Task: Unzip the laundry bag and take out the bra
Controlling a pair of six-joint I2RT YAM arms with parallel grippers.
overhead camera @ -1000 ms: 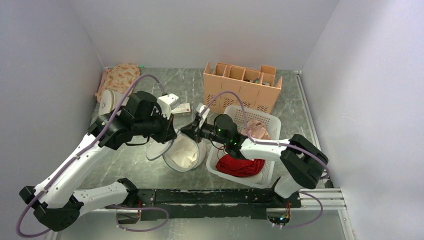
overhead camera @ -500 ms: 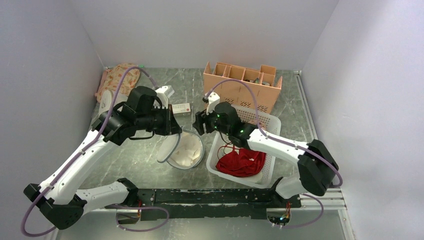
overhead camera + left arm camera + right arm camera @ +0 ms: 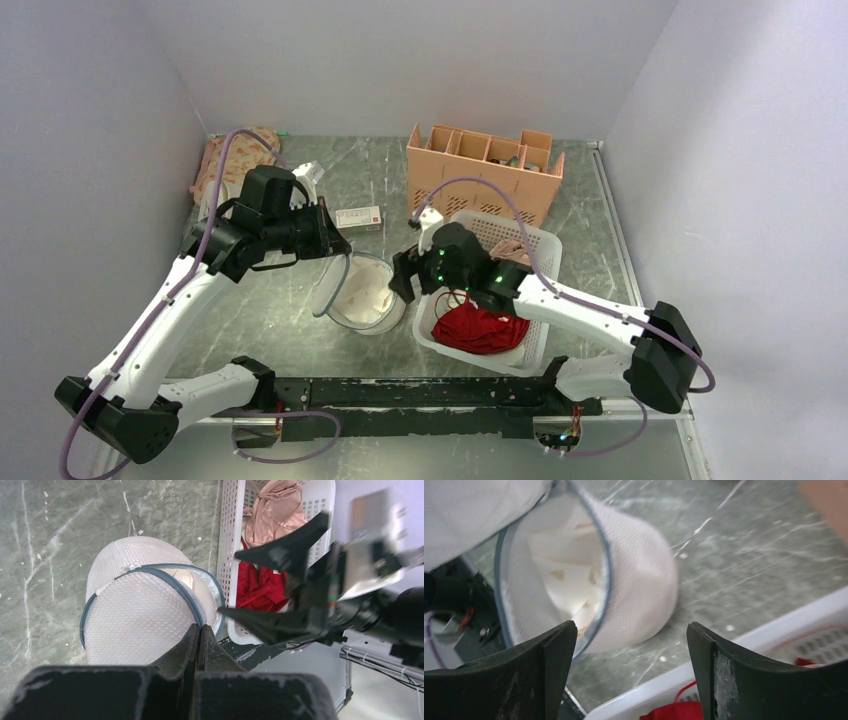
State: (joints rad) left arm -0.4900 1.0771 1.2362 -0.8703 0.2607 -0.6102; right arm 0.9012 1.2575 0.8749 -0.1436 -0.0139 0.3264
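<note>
Left claw [image 3: 199, 630]: fingers pressed together, pinching the grey zipper rim of the laundry bag [image 3: 644, 590]. What it holds is the lid flap [image 3: 135, 625], raised on edge beside the bag mouth.

Right claw [image 3: 630, 627]: fingers spread wide, nothing between them. It hangs just off the bag's right side, between the bag and the white basket [image 3: 490, 228], and is not touching the bag as far as the views show.

The bag stands upright on the table [image 3: 590, 220], centre-front, with its mouth open upward. The grey rim is visible all round the opening.

Bra [image 3: 569, 580]: white folded fabric inside the bag, seen through the opening in the right wrist view. No part of it is outside the rim. Cups and straps cannot be made out.

The basket stands just right of the bag. A red garment [image 3: 480, 330] lies in its near half and a pink satin garment [image 3: 275, 510] in its far half.

An orange divider crate [image 3: 485, 175] stands behind the basket. A small flat box [image 3: 358, 216] lies on the table behind the bag, near the left claw.
</note>
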